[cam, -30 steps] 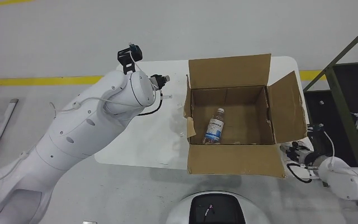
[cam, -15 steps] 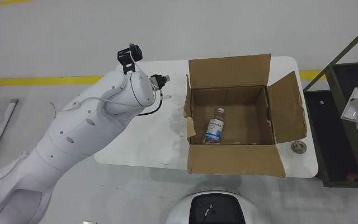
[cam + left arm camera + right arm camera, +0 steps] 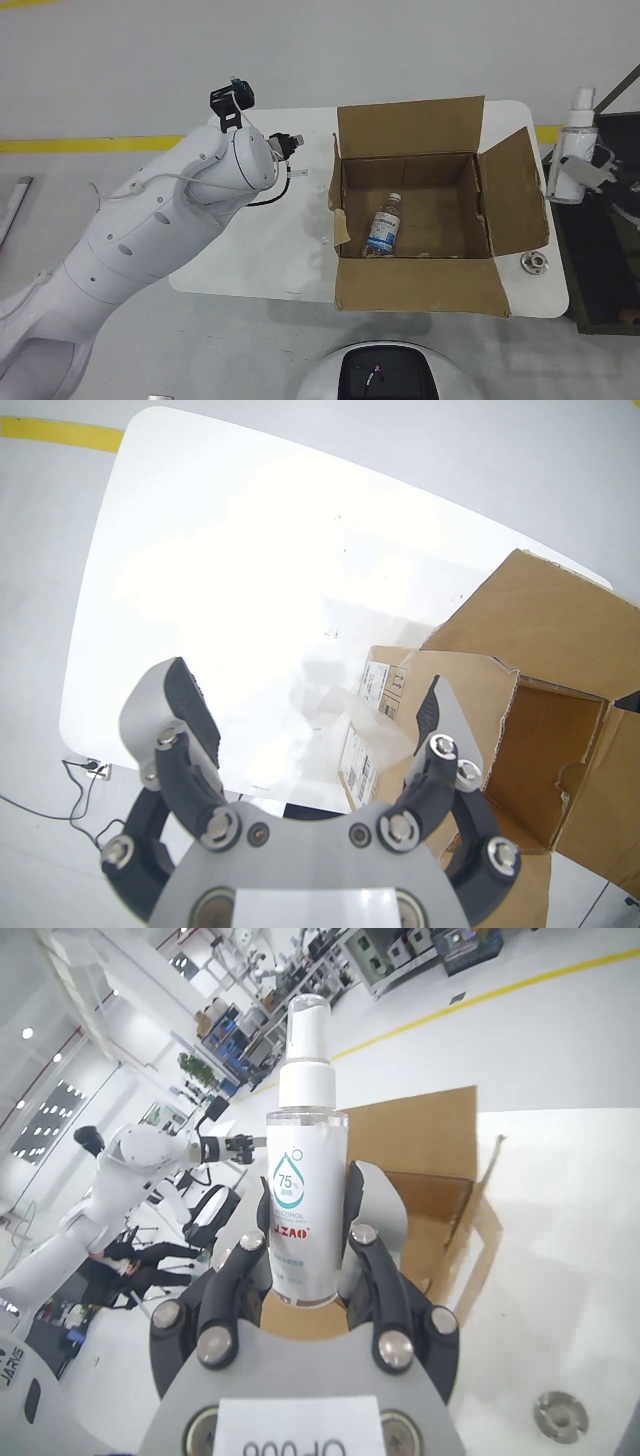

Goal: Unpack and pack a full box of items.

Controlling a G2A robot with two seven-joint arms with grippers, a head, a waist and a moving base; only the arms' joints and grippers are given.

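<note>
An open cardboard box stands on the right half of the white table. One small clear bottle with a blue label lies on the box floor. My right gripper is shut on a white spray bottle, held upright. In the top view this spray bottle hangs off the table's right edge, beside the box's right flap. My left gripper is open with nothing between its fingers, above the table just left of the box.
A small round metal piece lies on the table near the front right corner, also seen as a metal disc below my right gripper. A dark rack stands right of the table. The table's left half is bare.
The right arm rose from the table's front right corner and moved toward the far side, now holding the spray bottle beside the box's right flap. The left arm has stayed still.
</note>
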